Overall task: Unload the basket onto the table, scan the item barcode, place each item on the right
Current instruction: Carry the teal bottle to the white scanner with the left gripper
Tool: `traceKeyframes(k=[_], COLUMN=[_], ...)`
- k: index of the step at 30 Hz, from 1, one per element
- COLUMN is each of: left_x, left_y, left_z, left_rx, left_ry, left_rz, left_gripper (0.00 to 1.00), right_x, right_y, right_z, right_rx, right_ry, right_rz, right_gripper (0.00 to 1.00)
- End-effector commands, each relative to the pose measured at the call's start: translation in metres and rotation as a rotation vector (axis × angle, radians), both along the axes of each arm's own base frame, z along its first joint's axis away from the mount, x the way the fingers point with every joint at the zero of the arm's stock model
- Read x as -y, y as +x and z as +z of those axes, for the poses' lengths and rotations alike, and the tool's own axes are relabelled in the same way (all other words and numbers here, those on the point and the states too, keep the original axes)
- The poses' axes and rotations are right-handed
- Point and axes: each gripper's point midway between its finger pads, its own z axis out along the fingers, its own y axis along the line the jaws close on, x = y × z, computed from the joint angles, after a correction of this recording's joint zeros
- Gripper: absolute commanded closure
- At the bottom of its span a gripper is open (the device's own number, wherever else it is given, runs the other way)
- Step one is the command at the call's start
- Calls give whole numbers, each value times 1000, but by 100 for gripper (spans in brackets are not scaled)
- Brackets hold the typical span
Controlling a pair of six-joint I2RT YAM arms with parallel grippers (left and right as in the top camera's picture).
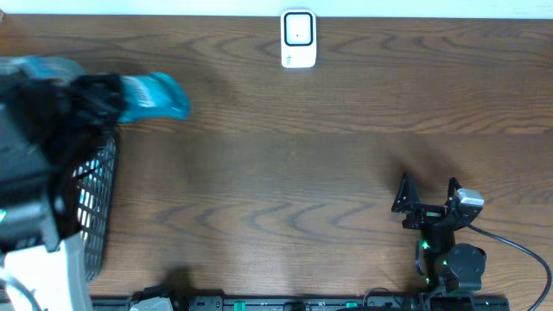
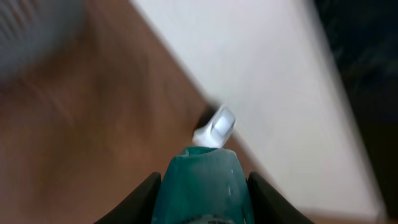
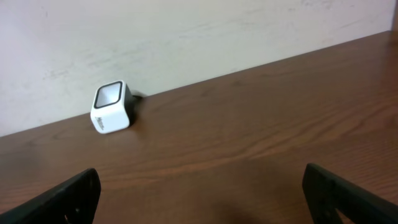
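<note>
L jaws grip teal pouch (image 1: 155,97), basket (image 1: 100,203) near (contents hidden)

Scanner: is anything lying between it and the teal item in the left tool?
No. The overhead view shows only bare wooden table between the white scanner and the teal item gripped by the left tool.

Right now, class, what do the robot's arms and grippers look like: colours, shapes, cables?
The right gripper and left gripper have black tapered fingers. The right arm is black with green lights, a grey block and a black cable. The left arm is black and white, blurred.
</note>
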Motion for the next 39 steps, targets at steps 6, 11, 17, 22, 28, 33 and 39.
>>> traceKeyframes(k=[6, 11, 17, 22, 28, 33, 39], left_x=[88, 129, 170, 194, 200, 206, 217], left_y=[37, 56, 74, 83, 86, 86, 80], left_z=[-59, -117, -185, -232, -263, -267, -267], left_rx=[-174, -320, -439, -512, -546, -522, -516], left_ry=[146, 249, 368, 337, 394, 498, 505], left_rz=[-233, -258, -230, -157, -118, -186, -215], left_gripper=[62, 61, 61, 61, 62, 58, 42], right_x=[1, 1, 1, 1, 1, 1, 1], right_y=[0, 0, 0, 0, 0, 0, 0], right_z=[0, 0, 0, 0, 0, 0, 0], right_rx=[1, 0, 1, 0, 0, 1, 0], right_ry=[-12, -12, -12, -12, -12, -12, -12], right_rz=[-7, -7, -7, -7, -7, -7, -7], right_gripper=[1, 1, 1, 1, 1, 1, 1])
